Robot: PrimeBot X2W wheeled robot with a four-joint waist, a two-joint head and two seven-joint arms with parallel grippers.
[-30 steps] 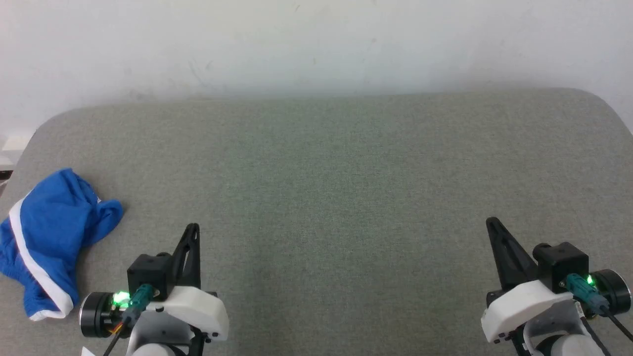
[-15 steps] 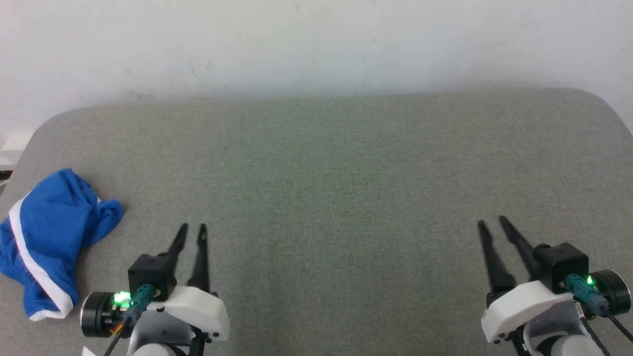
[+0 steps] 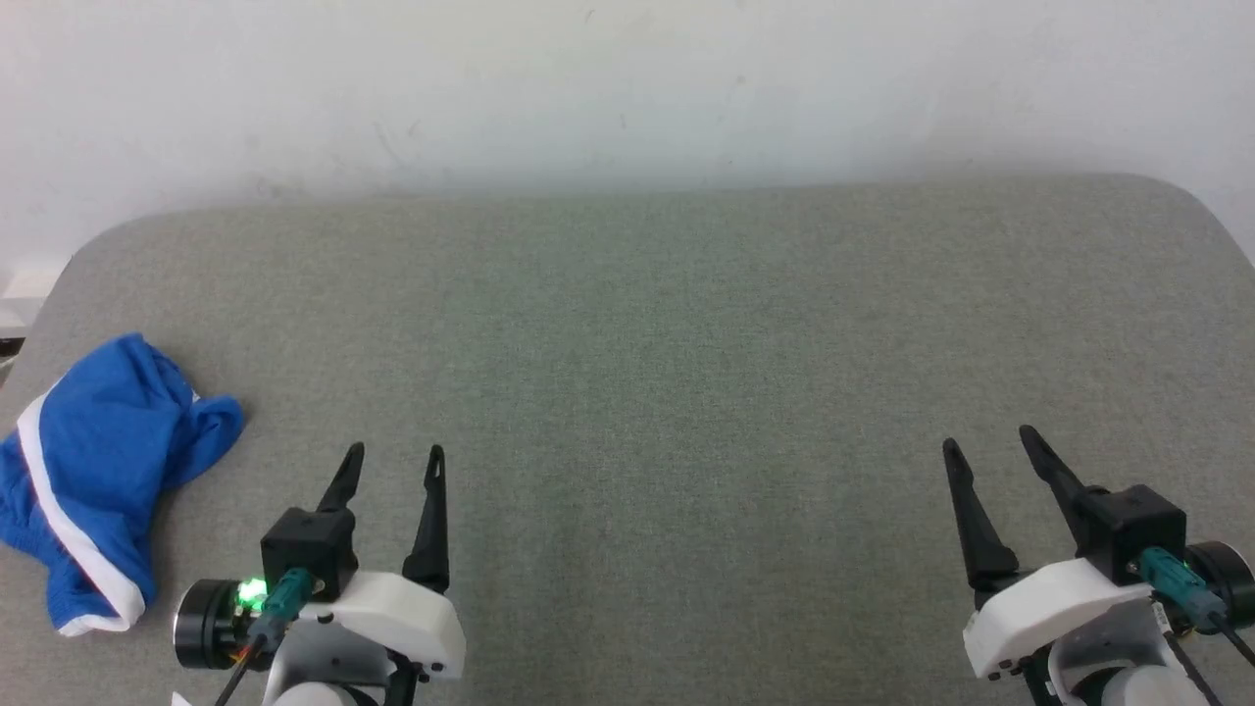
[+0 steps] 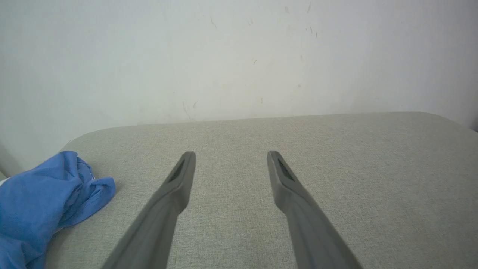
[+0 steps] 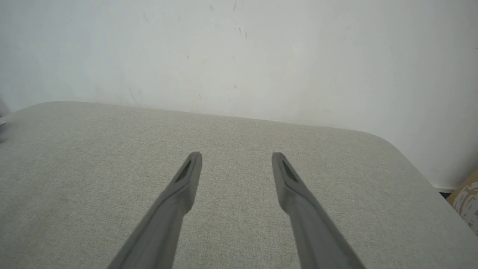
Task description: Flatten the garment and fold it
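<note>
Left gripper (image 3: 395,449): released. Its two dark fingers are spread with a clear gap and nothing is between them. The tips point away from the robot, over the near left part of the counter (image 3: 686,324). The left wrist view confirms the spread and shows no fabric against either finger. A green light (image 3: 252,590) glows on the wrist housing behind the fingers.

Right gripper (image 3: 987,437): likewise released, fingers apart and empty, at the near right of the counter and well apart from the left gripper. Its wrist view shows grey cloth beneath and between the fingers.

Garment (image 3: 93,471): bright blue shorts, crumpled in a heap at the counter's left edge. It lies near the left gripper, on its left, and does not touch it. A white stripe (image 3: 59,510) runs along its left side to white trim at the nearest end. It is neither flattened nor folded. Whether it overhangs the edge cannot be told.

Counter: grey woven covering, rounded far corners.

Wall (image 3: 627,88): white and lightly scuffed, directly behind the far edge.

Tan patterned object (image 5: 466,198): beyond the counter's right corner; its identity cannot be told.
</note>
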